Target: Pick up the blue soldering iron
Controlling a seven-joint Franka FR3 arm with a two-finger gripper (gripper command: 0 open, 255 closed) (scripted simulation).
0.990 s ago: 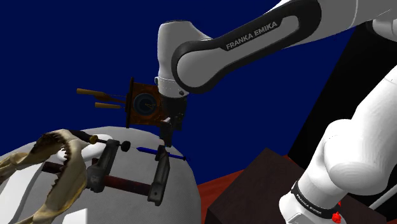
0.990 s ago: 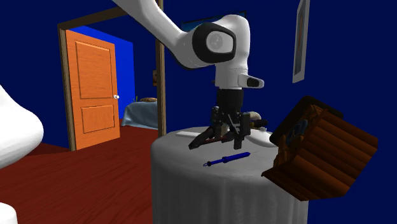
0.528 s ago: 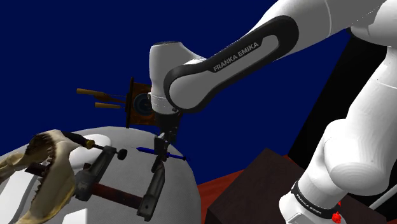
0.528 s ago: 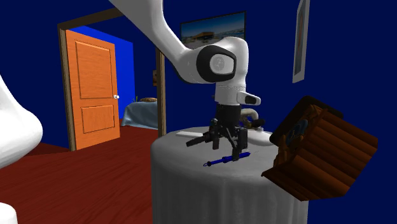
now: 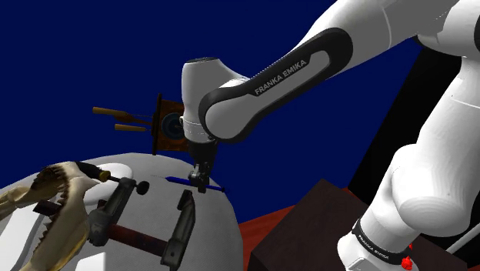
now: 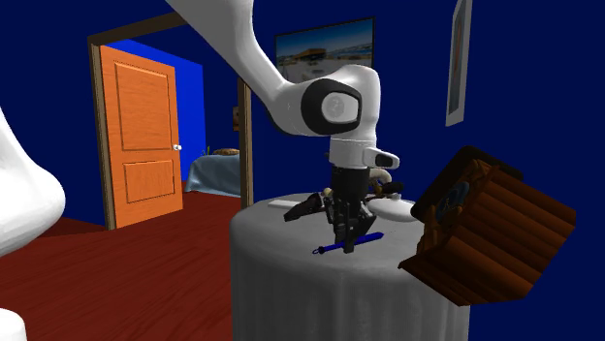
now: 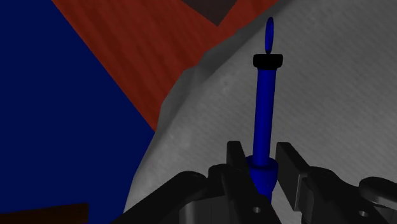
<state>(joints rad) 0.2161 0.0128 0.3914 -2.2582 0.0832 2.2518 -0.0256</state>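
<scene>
The blue soldering iron (image 7: 264, 114) is a slim blue rod with a black collar near its far end, lying on the white-clothed round table (image 6: 281, 257). My gripper (image 7: 262, 160) is down at the tabletop and shut on the iron's thicker end, with the black fingers (image 7: 235, 156) pressed against both sides of it. In the second exterior view the gripper (image 6: 347, 238) stands upright over the iron (image 6: 330, 248), whose tip sticks out toward that view's left. In the shoulder view the gripper (image 5: 201, 183) hides only the middle of the iron (image 5: 178, 180).
A black bar clamp (image 5: 138, 223) and a bony animal jaw (image 5: 54, 204) lie on the table close to the gripper. A brown wooden box (image 6: 490, 228) leans at the table's edge. An orange door (image 6: 145, 136) stands open far behind, and the dark stand (image 5: 300, 227) sits below the arm.
The gripper has come down from above the table onto the soldering iron, and its fingers have gone from open to shut on it.
</scene>
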